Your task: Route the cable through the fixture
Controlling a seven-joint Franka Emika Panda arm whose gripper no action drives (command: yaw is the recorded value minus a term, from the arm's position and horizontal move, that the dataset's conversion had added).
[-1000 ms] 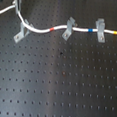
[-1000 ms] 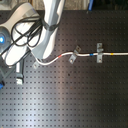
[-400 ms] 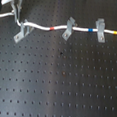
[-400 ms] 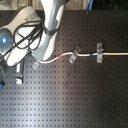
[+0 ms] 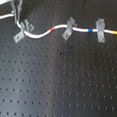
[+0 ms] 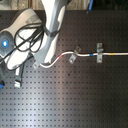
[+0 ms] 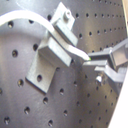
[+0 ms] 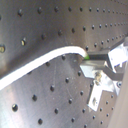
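Note:
The white cable point(image 5: 41, 34) runs from the first exterior view's left, past the slanted grey fixture point(image 5: 23, 32), through a middle clip and a right clip to the right edge. It carries red point(image 5: 54, 29), blue and yellow bands. My gripper point(image 5: 17, 15) hangs just behind the fixture, shut on the cable. In the first wrist view the cable point(image 7: 65, 42) lies across the fixture point(image 7: 47, 55) between its prongs and ends in my gripper point(image 7: 92, 62). In the second wrist view the cable point(image 8: 45, 62) bends into my gripper point(image 8: 92, 62). In the second exterior view the arm hides the gripper.
A like slanted clip point(image 5: 69, 29) and a wider upright clip point(image 5: 100, 30) hold the cable further along. The black perforated board point(image 5: 57, 84) spreads toward the front. In the second exterior view the arm point(image 6: 50, 30) and its black hoses point(image 6: 27, 40) fill the left.
My gripper has shifted slightly by the fixture, still holding the cable. The cable's run through the other two clips looks the same.

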